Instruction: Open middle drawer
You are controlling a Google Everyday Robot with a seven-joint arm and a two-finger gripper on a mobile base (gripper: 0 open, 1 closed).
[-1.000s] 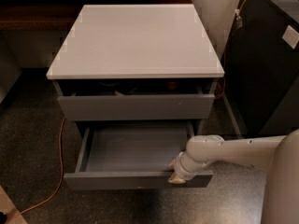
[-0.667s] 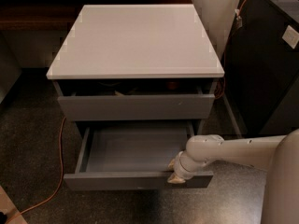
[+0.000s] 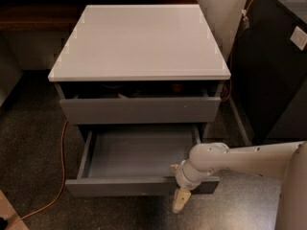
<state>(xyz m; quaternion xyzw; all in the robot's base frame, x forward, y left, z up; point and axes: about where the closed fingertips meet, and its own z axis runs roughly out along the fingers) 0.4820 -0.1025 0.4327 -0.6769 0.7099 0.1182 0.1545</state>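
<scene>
The middle drawer [image 3: 139, 155] of the grey cabinet is pulled far out toward me, and its shallow grey inside is bare. Its flat front [image 3: 120, 187] runs along the bottom of the view. My gripper [image 3: 180, 198] sits at the right part of that front, reaching over its top edge and down past its lower edge. My white arm [image 3: 249, 159] comes in from the right. Any drawer below is hidden under the open one.
The drawer above [image 3: 139, 110] is slightly ajar, with dark items in the gap under the white cabinet top [image 3: 139, 42]. An orange cable [image 3: 60, 176] lies on the speckled floor at left. A dark cabinet [image 3: 273, 71] stands close at right.
My gripper has opened wide at the drawer front. The drawer stays pulled out about as far as before.
</scene>
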